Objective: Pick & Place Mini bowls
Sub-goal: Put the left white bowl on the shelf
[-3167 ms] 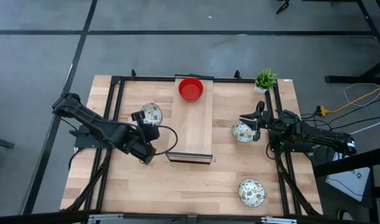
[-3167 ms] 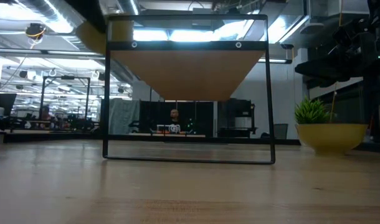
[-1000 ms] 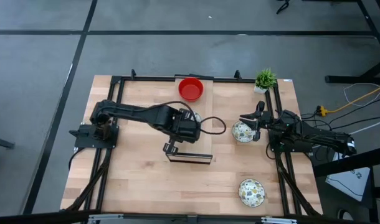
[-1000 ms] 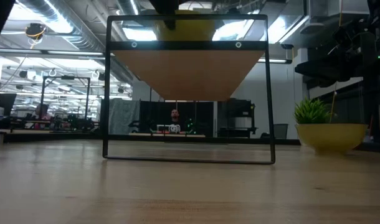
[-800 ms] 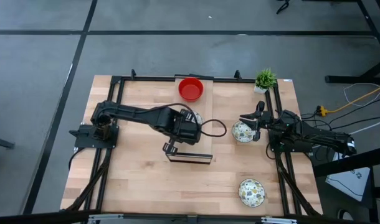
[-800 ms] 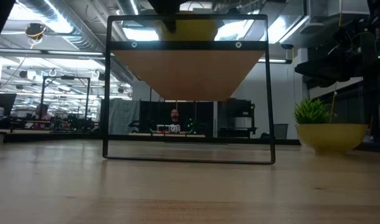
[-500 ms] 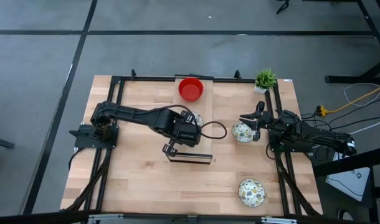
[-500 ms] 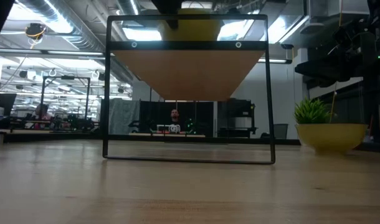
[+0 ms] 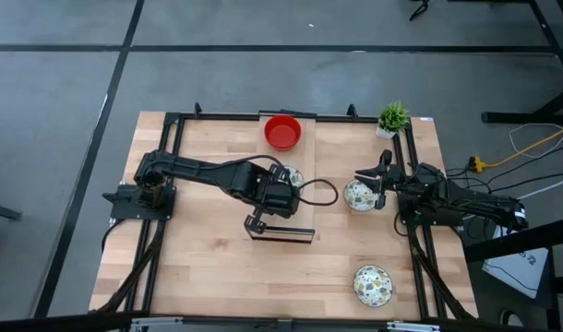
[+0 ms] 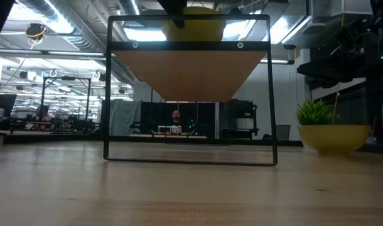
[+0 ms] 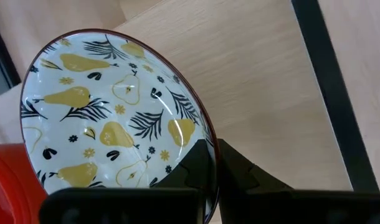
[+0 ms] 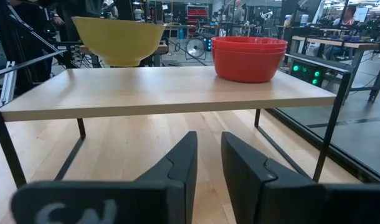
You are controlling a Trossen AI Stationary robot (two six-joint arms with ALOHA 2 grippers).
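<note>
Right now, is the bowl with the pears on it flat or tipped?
Tipped. The left gripper holds the pear bowl by its rim, slanted above the wooden shelf.

Dark jointed arms (image 9: pixel 194 170), seemingly black-cabled

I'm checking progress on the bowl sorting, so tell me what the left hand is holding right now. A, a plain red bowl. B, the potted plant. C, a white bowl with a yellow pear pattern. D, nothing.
C: in the left wrist view the left hand is shut on the rim of a patterned bowl, white with yellow pears, above the raised wooden shelf.
</note>
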